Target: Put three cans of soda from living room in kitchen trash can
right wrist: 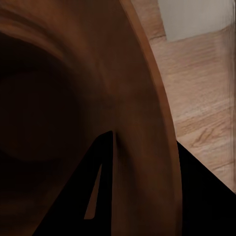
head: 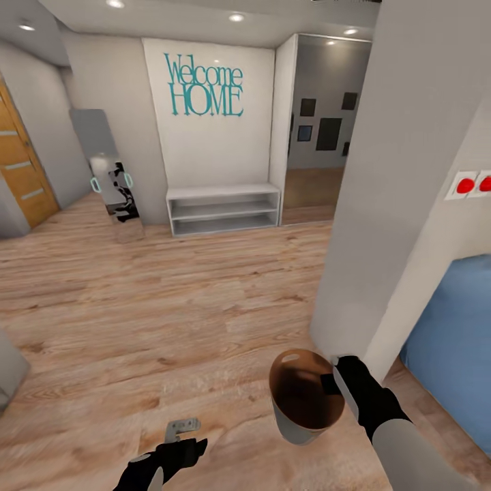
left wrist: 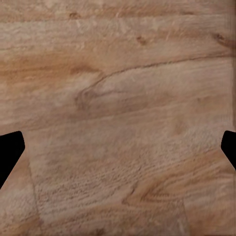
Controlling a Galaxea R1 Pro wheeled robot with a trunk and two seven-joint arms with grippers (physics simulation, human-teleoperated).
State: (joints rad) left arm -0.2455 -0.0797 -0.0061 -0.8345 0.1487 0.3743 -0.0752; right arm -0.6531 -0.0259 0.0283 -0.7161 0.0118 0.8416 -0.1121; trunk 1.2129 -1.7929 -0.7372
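— Where is the bin?

— Lower centre-right of the head view. The bin [head: 305,397] is off the floor [head: 170,307], tilted, its dark inside facing the camera. The right gripper [head: 339,377] has it by the rim.

— State of the right jaws?

— Clamped on the rim. In the right wrist view one finger [right wrist: 96,196] lies inside the bin [right wrist: 142,98] against the brown wall, the other outside it.

— Left gripper?

— Bottom left of the head view, the left gripper [head: 179,447] is low over the floor. Its jaws are apart; in the left wrist view the two black fingertips [left wrist: 10,152] sit at opposite edges of the frame, with bare planks [left wrist: 118,108] between them.

— Surroundings?

— White hall. Teal "Welcome HOME" lettering [head: 204,85] upper centre, a white shelf unit [head: 224,208] below it. Leaning snowboard [head: 109,174] to its left, wooden door [head: 20,164] at the far left. A white wall corner [head: 402,170] fills the right side, with something blue [head: 453,341] at the lower right edge.

— Cans?

— I cannot tell what lies within the bin; its inside is too dark.
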